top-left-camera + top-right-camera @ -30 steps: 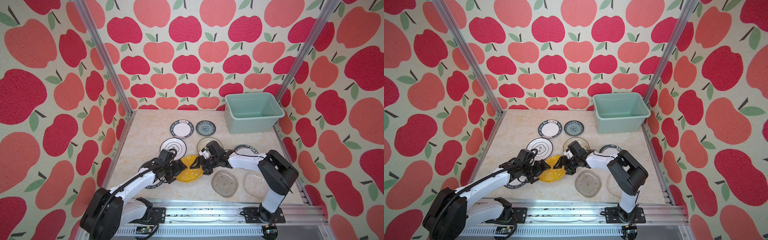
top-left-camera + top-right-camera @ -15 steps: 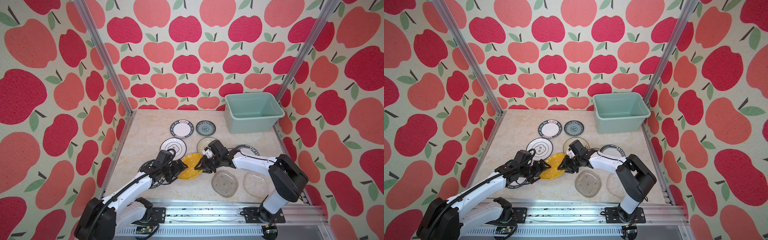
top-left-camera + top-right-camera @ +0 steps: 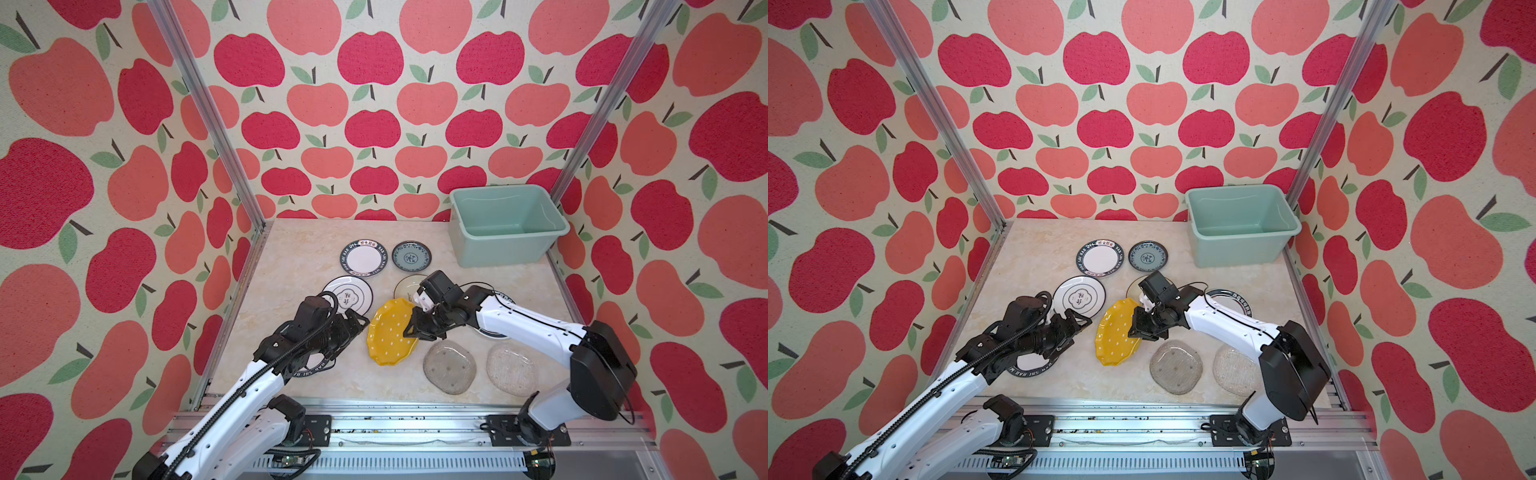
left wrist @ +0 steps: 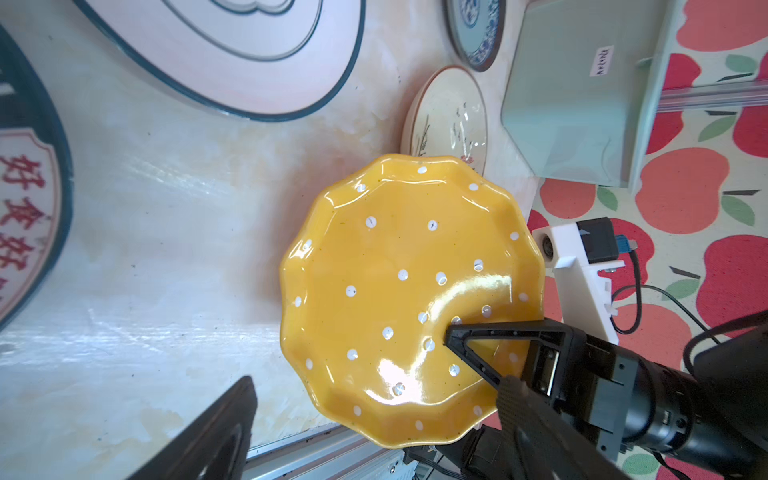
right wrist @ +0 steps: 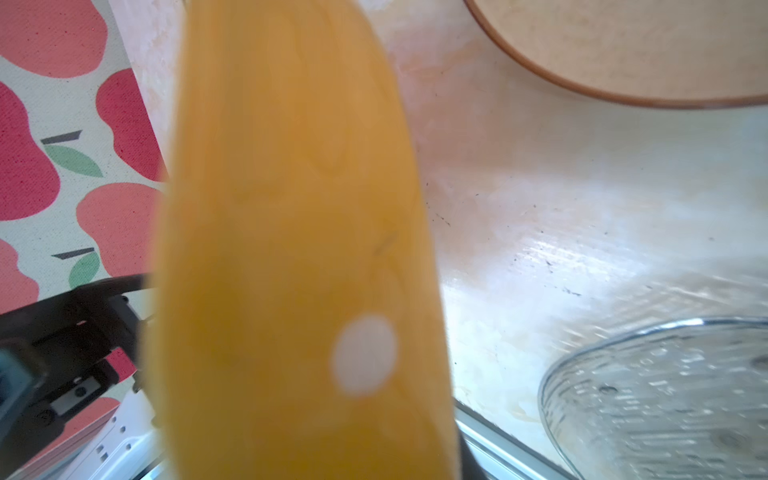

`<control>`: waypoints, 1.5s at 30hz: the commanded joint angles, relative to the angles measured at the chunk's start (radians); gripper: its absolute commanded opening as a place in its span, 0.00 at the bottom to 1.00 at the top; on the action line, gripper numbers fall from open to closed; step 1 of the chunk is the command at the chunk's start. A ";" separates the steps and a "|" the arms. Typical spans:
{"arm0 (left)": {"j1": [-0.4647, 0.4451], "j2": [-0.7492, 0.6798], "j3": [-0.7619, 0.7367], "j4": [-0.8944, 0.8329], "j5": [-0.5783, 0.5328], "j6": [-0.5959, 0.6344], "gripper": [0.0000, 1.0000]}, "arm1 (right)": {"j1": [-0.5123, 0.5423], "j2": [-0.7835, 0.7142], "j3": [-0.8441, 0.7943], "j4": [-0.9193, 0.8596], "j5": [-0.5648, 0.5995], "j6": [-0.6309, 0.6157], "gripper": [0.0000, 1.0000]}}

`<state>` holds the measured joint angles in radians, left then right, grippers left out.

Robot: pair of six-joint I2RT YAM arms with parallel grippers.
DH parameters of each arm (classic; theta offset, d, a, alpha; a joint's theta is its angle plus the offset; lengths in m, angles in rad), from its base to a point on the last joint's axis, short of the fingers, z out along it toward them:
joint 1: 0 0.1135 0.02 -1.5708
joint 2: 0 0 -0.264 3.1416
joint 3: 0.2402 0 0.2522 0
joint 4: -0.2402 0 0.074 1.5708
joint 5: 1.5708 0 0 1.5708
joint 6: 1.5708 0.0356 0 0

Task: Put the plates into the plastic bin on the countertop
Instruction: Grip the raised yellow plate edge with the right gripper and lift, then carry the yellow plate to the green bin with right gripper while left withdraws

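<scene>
The yellow scalloped dotted plate is tipped up on edge near the countertop's front middle. My right gripper is shut on its right rim; one finger lies across the plate's face. In the right wrist view the plate fills the middle and hides the jaws. My left gripper stands open just left of the plate, not gripping it. The mint-green plastic bin stands at the back right.
On the countertop lie a white lettered-rim plate, a blue patterned plate, a white banded plate, a cream plate and two clear glass plates. Further dark-rimmed plates lie partly under each arm.
My right gripper has closed on the yellow plate's rim and the plate has tipped up steeper. My left gripper has stayed open and risen.
</scene>
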<state>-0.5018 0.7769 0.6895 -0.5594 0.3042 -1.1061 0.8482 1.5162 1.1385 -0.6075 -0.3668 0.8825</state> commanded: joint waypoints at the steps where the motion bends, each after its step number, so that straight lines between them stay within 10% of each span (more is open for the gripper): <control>1: 0.002 -0.065 0.119 -0.175 -0.164 0.036 0.95 | -0.071 -0.113 0.173 -0.111 0.012 -0.165 0.07; 9: 0.037 0.082 0.407 -0.228 -0.184 0.173 0.97 | -0.445 -0.058 0.547 -0.251 -0.115 -0.348 0.04; 19: 0.036 0.509 0.736 -0.153 -0.097 0.267 0.97 | -0.784 0.248 0.858 -0.059 -0.193 -0.263 0.03; 33: 0.003 0.895 0.947 -0.086 -0.002 0.278 0.97 | -0.939 0.520 1.015 -0.013 -0.147 -0.271 0.02; 45: -0.026 0.986 0.989 -0.100 0.010 0.263 0.97 | -0.883 0.744 1.261 -0.242 -0.054 -0.576 0.04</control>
<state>-0.5220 1.7424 1.6493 -0.6483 0.3042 -0.8459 -0.0601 2.2658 2.3142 -0.8284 -0.4034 0.4355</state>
